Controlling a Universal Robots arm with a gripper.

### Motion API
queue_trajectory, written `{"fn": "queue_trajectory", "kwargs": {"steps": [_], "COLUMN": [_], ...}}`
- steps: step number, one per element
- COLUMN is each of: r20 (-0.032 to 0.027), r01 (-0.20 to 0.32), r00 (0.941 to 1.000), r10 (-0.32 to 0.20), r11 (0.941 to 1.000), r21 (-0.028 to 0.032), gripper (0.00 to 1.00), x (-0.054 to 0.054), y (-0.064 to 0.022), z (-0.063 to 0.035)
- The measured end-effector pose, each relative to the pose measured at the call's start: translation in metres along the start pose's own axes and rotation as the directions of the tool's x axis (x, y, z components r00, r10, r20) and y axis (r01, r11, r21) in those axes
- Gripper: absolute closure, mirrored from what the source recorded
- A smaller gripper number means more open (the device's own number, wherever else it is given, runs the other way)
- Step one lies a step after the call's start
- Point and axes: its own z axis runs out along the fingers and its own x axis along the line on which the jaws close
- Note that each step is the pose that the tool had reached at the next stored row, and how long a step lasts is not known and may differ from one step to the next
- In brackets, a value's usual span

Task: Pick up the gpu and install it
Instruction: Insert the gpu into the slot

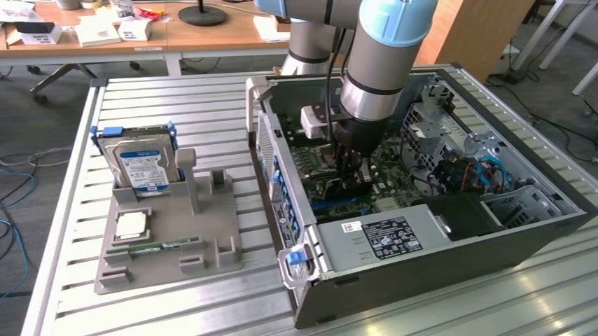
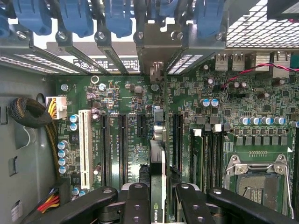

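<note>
My gripper (image 1: 351, 175) reaches down into the open computer case (image 1: 266, 133), just above the green motherboard (image 1: 323, 157). In the wrist view the gpu (image 2: 157, 158) shows edge-on as a thin black card with a pale strip. It runs from between the black fingers (image 2: 135, 200) toward the case's rear slot openings (image 2: 156, 51). The gripper (image 2: 157, 189) is shut on the gpu, a finger on each side of it. The card stands upright over the motherboard (image 2: 126, 98), among the long black expansion slots (image 2: 122, 144). Whether its edge sits in a slot I cannot tell.
On the exterior view's left, a grey holder (image 1: 215, 231) carries a silver hard drive (image 1: 142, 168), a square chip (image 1: 131, 224) and a green RAM stick (image 1: 154, 247). Inside the case are a power supply (image 1: 393, 238), blue cables (image 1: 481, 171), a white slot (image 2: 85, 149) and a CPU socket (image 2: 259, 175).
</note>
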Motion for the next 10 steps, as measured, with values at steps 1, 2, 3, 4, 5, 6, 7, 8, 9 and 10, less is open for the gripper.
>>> {"fn": "queue_trajectory", "kwargs": {"steps": [1,2,3,4,5,6,7,8,9,10], "r20": [0.0,0.0,0.0,-0.0001,-0.0002,-0.0002,-0.0002,0.0001,0.0,-0.0001], "r01": [0.0,0.0,0.0,0.0,0.0,0.0,0.0,0.0,0.0,0.0], "r00": [1.0,1.0,1.0,1.0,1.0,1.0,1.0,1.0,1.0,1.0], "r10": [0.0,0.0,0.0,0.0,0.0,0.0,0.0,0.0,0.0,0.0], "r11": [1.0,1.0,1.0,1.0,1.0,1.0,1.0,1.0,1.0,1.0], "r21": [0.0,0.0001,0.0002,0.0005,0.0007,0.0007,0.0007,-0.0002,0.0,0.0003], "gripper": [0.74,0.74,0.74,0.74,0.74,0.74,0.74,0.74,0.74,0.74], "x": [0.0,0.0,0.0,0.0,0.0,0.0,0.0,0.0,0.0,0.0], "y": [0.0,0.0,0.0001,0.0002,0.0002,0.0002,0.0002,0.0003,0.0005,0.0005], "z": [0.0,0.0,0.0,0.0,0.0,0.0,0.0,0.0,0.0,0.0]}}
